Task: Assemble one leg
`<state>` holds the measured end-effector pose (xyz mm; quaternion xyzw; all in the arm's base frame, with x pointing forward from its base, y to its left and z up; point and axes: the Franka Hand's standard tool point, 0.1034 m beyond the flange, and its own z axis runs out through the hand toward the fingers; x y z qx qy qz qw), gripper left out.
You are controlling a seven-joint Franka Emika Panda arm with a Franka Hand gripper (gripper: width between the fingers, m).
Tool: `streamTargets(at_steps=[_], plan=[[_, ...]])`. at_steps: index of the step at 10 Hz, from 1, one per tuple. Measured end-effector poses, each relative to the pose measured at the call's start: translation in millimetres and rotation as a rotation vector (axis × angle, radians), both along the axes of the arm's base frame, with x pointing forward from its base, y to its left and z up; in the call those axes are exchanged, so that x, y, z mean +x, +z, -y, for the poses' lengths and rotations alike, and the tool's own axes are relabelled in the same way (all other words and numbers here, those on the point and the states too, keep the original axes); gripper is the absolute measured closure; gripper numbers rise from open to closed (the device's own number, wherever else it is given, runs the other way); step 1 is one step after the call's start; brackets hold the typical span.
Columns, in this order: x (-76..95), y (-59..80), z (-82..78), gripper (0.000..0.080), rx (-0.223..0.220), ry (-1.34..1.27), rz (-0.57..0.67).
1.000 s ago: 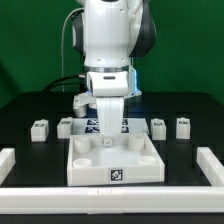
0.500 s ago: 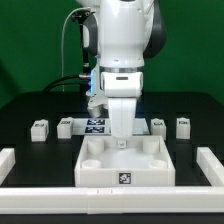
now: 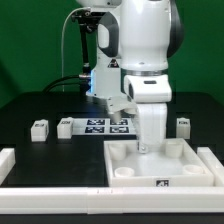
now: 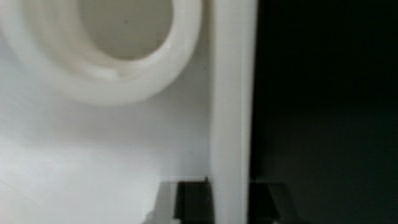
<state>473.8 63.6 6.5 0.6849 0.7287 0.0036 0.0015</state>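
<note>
At frame centre-right, the end effector (image 3: 148, 147) pinches the wall of the large white square tray (image 3: 180, 168); the nearest small white plastic leg (image 3: 183, 125) stands upright, just to its upper right.

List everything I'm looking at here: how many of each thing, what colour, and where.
Tray: one, white, front of the table, toward the exterior view's right.
Legs: three visible, white, in a row at the back; two on the exterior view's left, one on its right.
Marker board: one, white with black tags, flat, in that row.
Rail: one, white, along the front, turning back at both ends.
Table: one, black.
Backdrop: one, green, behind.
Arm: one, white, above the tray.
Tool: one, white, clamped on the tray's back wall.
</note>
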Motion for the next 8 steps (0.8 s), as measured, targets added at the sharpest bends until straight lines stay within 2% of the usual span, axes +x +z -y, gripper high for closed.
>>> streamTargets(at_steps=[6, 7, 8], plan=[[12.6, 0.0, 0.7, 0.0743, -0.021, -0.014, -0.022], [11.7, -0.6, 0.6, 0.0665, -0.021, -0.014, -0.024], [11.6, -0.6, 0.7, 0.0665, -0.021, -0.014, -0.024]])
